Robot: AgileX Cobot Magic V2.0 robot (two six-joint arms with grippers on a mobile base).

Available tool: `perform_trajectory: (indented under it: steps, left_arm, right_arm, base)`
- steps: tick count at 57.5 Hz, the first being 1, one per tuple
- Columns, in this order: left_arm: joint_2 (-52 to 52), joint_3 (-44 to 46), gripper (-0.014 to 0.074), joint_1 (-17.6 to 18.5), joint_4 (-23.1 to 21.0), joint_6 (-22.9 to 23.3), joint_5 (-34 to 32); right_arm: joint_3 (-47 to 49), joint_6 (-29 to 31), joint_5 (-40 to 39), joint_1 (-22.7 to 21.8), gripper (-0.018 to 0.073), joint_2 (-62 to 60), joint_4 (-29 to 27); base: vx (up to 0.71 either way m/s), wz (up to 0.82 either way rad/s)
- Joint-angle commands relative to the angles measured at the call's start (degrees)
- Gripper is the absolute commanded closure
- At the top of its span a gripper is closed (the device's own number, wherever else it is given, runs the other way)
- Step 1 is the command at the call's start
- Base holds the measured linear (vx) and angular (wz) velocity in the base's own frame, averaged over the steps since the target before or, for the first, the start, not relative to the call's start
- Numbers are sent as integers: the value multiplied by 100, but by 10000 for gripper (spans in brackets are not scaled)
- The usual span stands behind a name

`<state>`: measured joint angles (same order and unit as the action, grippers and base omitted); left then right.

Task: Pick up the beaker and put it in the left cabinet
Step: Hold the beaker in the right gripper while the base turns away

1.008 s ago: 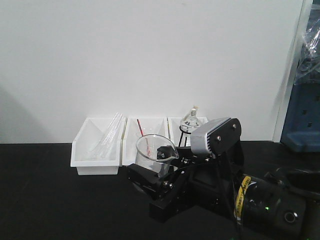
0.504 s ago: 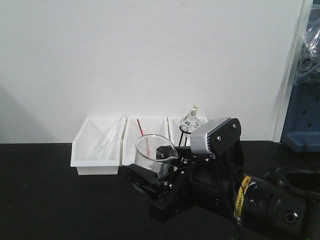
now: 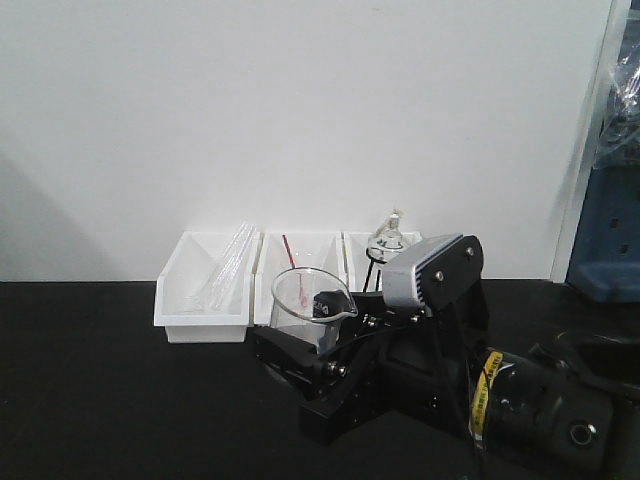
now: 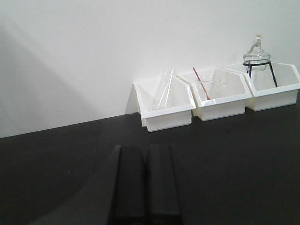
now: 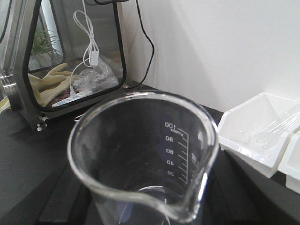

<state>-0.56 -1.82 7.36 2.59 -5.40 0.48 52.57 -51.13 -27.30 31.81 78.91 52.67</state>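
Holding the beaker (image 3: 300,298) is the right gripper (image 3: 314,318). Its black jaws are pinched on the lower wall of the glass; one pad shows dark against the side under the spout. The beaker stands upright in the grip, mouth open to the top. In the right wrist view it fills the near part of the picture, empty, with white marks on the inside wall. Its bottom is well clear of the black table (image 3: 100,400).

The left gripper (image 4: 143,187) has its two fingers (image 4: 127,183) pressed together with nothing between them, and it is held level well above the table, well apart from the work.

Just behind the beaker is a row of three white bins (image 3: 203,318) against the wall. The middle bin holds another beaker with a red rod (image 4: 206,88), and the right bin holds a round flask (image 3: 387,240).

I judge the picking step as done and the carrying step as in hand. The left cabinet is in view at the left of the right wrist picture, so the next move calls for a turn toward that side with the glass kept level, then a gentle set-down on a shelf before the jaws open.
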Motion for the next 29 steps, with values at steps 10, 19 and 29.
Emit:
perform_trajectory:
  steps: [10, 19, 29]
  left_arm:
    - [-105, -90, 595, 3, -18, 15, -479]
    - [-105, -90, 595, 3, -18, 15, -479]
    - [-105, -90, 595, 3, -18, 15, -479]
  right_arm:
    - [174, 37, -351, -26, 531, -214, -135]
    - [174, 37, -351, -26, 531, -214, -135]
    - [174, 37, -351, -26, 531, -214, -135]
  base:
    - [-11, 4]
    - [-13, 13]
    - [-11, 35]
